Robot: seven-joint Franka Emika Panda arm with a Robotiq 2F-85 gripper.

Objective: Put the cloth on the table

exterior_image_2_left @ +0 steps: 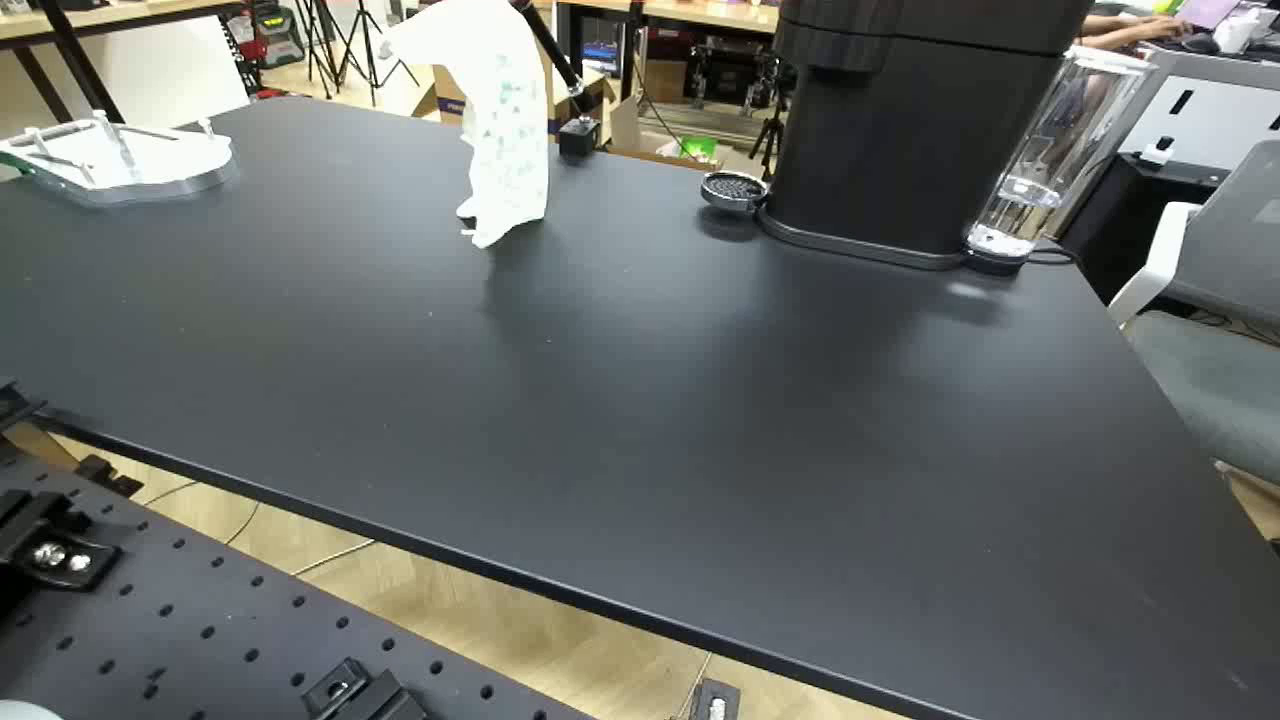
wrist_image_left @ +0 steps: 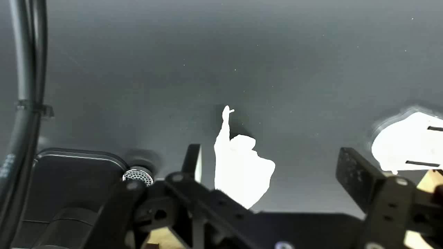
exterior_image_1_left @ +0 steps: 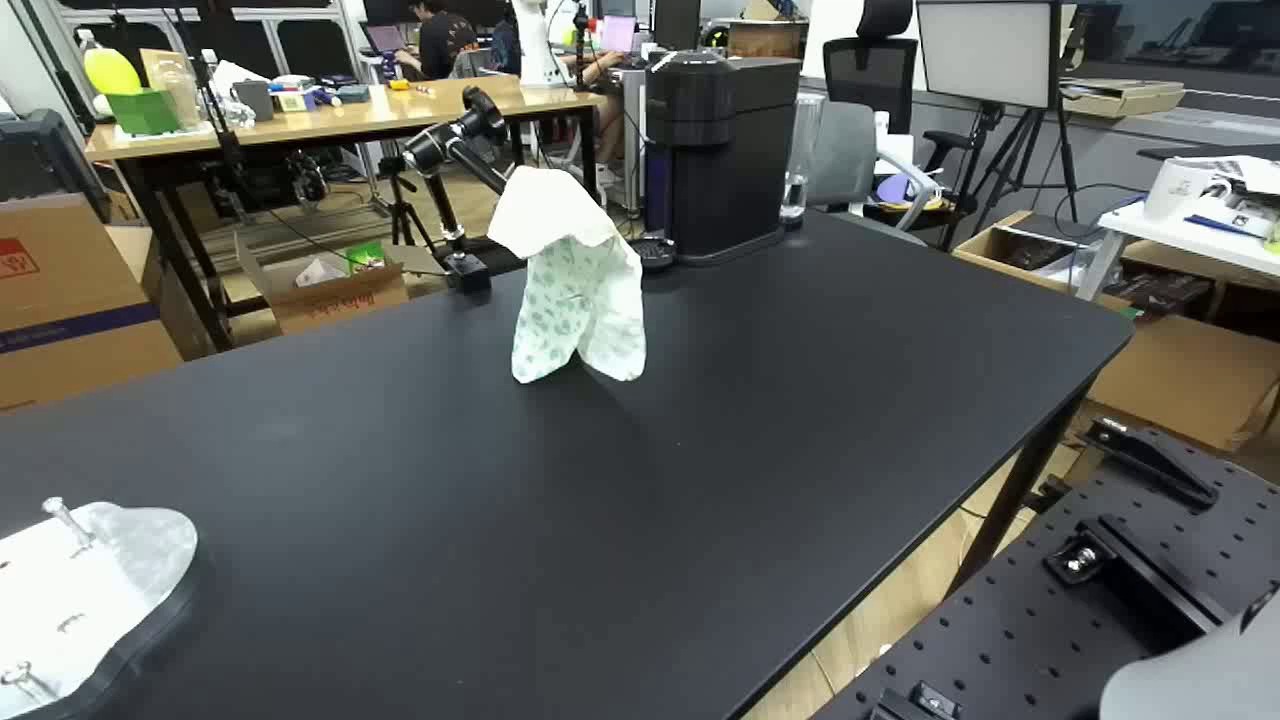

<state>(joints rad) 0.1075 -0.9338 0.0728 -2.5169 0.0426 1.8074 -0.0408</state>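
Wrist view: we saw the tool (wrist_image_left: 273, 162) spread wide, gripping nothing, presumably to take the cloth (wrist_image_left: 242, 169). In both exterior views it hung over the table (exterior_image_1_left: 700, 480), apparently draped on the black stand (exterior_image_1_left: 442, 205) to raise it for grasping; whether its lower edge touched down we could not tell.

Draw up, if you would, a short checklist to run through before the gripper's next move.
1. Gripper open: ok, its fingers stand wide apart.
2. Cloth between the fingers in the wrist view: ok, though off-centre.
3. Fingers at grasping height: cannot tell, neither exterior view shows them.
4. Cloth lying on the table: not ok, it hangs with its top raised above it.
5. Cloth free of the black jointed stand: not ok, the stand's arm appears to hold it up.
6. Cloth apart from the black machine: ok, a gap shows in an exterior view.
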